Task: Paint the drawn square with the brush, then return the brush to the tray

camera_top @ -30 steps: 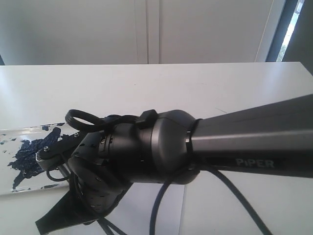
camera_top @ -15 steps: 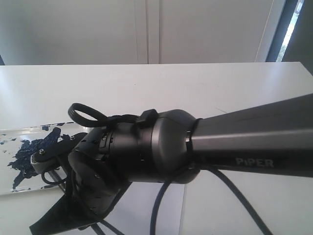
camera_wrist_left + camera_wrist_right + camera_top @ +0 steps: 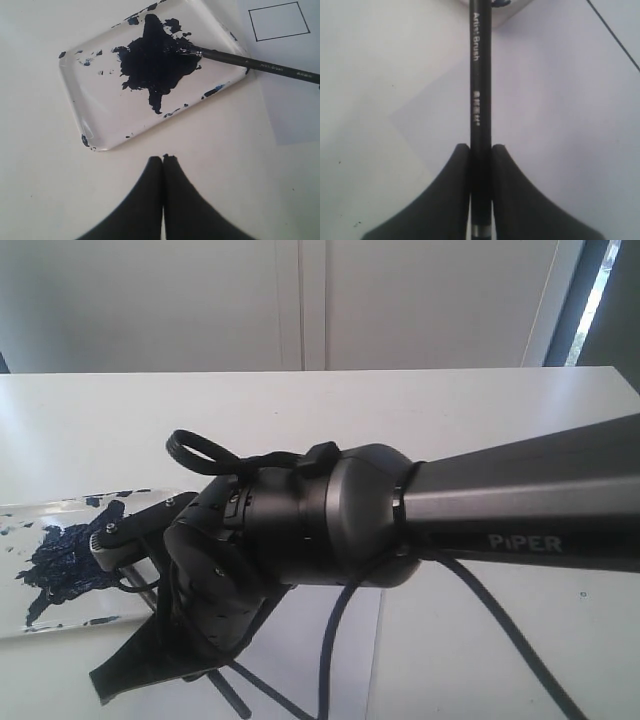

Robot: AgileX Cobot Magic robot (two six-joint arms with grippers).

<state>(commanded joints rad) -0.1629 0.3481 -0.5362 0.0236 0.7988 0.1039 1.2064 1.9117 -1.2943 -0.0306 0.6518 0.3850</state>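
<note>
Left wrist view: we note brush (image 3: 250,62) bristles in paint (image 3: 150,65) on tray (image 3: 105,120); handle over paper (image 3: 295,110) near blank square (image 3: 278,21); left gripper (image 3: 163,159) fingers pressed together; in right wrist view, right gripper (image 3: 481,149) pinching brush handle.

The fingers (image 3: 445,200) of my right claw (image 3: 481,149) look matt black and smooth. The brush (image 3: 481,100) has a black handle with a soft satin sheen and pale printed lettering. The tray (image 3: 107,117) looks like glossy white plastic, its paint blotch (image 3: 155,60) a duller navy. Beside the tray, the paper sheet (image 3: 292,107) and the tabletop (image 3: 50,190) are matt white.
</note>
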